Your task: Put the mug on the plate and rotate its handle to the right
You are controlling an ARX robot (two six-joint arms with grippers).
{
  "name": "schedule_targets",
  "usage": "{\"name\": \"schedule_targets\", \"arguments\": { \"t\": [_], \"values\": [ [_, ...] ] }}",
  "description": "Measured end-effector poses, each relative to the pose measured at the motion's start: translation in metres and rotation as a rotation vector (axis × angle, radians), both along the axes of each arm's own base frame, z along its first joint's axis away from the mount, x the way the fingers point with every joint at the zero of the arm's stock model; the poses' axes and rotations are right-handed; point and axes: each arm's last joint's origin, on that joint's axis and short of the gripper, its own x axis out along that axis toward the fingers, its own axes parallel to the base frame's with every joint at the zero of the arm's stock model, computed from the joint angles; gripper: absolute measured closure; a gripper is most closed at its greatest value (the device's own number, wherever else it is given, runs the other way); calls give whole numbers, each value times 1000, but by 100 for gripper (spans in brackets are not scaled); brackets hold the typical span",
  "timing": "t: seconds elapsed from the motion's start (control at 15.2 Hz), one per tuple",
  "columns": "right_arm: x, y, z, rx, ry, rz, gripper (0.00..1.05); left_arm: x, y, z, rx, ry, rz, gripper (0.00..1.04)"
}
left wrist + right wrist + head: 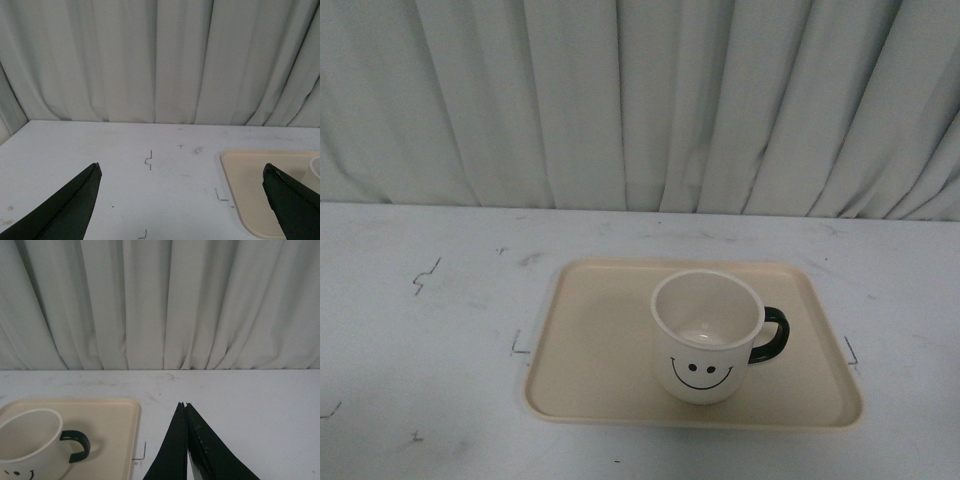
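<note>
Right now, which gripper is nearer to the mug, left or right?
Right. The right gripper, shut, sits just off the plate on the handle side of the mug. The left gripper, open, is beyond the plate's opposite edge, with only the mug's rim in its view.

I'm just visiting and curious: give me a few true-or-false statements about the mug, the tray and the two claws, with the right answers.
1. The mug stands upright on the plate. True.
2. The handle points to the robot's left. False: it points right.
3. The left claw is shut. False: its fingers are spread wide apart.
4. The right claw is shut and holds nothing. True.
5. The mug lies tipped on the table. False: it is upright on the plate.
</note>
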Motion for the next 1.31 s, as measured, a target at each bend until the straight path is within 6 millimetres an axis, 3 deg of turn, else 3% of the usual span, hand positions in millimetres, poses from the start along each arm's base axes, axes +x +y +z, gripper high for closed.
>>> {"name": "schedule_targets", "arguments": {
  "t": [0.66, 1.31],
  "values": [
    [-28, 0, 8, 0, -28, 0, 103, 0, 0, 0, 0, 0, 0, 7],
    [-41, 0, 8, 0, -30, 0, 103, 0, 0, 0, 0, 0, 0, 7]
  ]
}}
